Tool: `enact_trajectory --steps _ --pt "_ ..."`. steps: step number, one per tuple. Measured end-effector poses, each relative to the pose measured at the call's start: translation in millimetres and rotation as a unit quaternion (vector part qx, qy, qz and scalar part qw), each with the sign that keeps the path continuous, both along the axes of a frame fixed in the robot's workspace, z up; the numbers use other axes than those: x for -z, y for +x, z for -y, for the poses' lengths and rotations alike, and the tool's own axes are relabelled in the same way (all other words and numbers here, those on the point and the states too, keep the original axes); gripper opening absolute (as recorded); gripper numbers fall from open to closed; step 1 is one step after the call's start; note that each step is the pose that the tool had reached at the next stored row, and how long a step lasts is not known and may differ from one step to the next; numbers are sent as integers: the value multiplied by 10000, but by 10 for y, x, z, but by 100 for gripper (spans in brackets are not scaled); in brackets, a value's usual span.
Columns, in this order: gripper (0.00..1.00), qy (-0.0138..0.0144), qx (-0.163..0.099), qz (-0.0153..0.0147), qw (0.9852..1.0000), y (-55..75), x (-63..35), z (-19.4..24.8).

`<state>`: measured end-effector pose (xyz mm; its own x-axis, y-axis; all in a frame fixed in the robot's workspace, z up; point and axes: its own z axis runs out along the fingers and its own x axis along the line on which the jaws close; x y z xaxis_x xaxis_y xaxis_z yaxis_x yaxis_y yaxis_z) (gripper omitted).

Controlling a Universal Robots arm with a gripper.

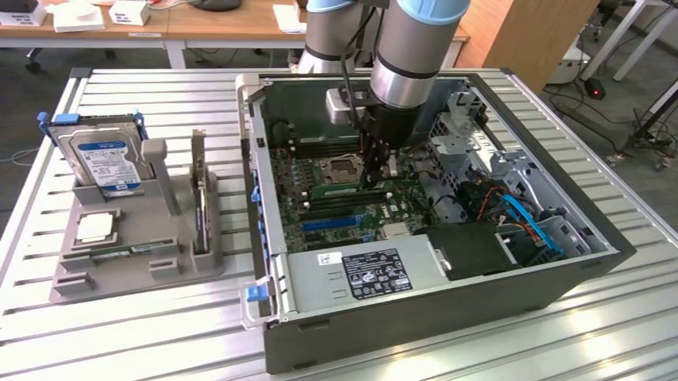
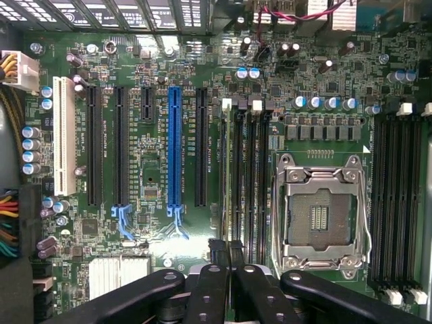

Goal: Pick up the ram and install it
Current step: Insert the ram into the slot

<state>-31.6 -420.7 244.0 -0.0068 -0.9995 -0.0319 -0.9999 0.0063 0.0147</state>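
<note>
**Tool and ram.** In the exterior view the gripper [image 1: 373, 182] stands upright inside the open case [image 1: 424, 317], with its black fingers drawn almost fully together. The ram [image 1: 339, 191] is a slim green stick standing on edge along a memory slot, at 6 o'clock of the socket [image 1: 341, 167]. It runs from the fingertips toward 9 o'clock. Its end meets the tips, but it cannot be told whether they pinch it or only touch it.

**Nearest.** The table [image 1: 159, 333] is made of ribbed aluminium slats. The case is a dark grey sheet-metal box. Just inside its near wall sits the power supply [image 1: 307, 290], a flat silver box with a black-and-white label.

**Middle.** The board [image 1: 317, 171] is green, matte and densely populated, and long black slots run in parallel across it. The wrist view also shows one blue slot [image 2: 174, 145] and one white slot [image 2: 64, 135]. The socket [image 2: 317, 209] is a square frame of bright metal. The linked black fingers [image 2: 209, 283] close over the memory slots beside it.

**At 9 o'clock of the case.** A grey moulded tray [image 1: 79, 282] holds an upright hard drive [image 1: 106, 163], silver with a blue-white label. In front of the drive lies a small square chip [image 1: 95, 228].

**Farthest.** The arm [image 1: 418, 48] is a smooth silver cylinder with a pale blue cap.
</note>
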Motion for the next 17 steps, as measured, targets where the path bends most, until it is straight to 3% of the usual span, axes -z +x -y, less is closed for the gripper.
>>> enact_trajectory --steps 17 --pt "11 2 65 1 10000 1 22 -7"
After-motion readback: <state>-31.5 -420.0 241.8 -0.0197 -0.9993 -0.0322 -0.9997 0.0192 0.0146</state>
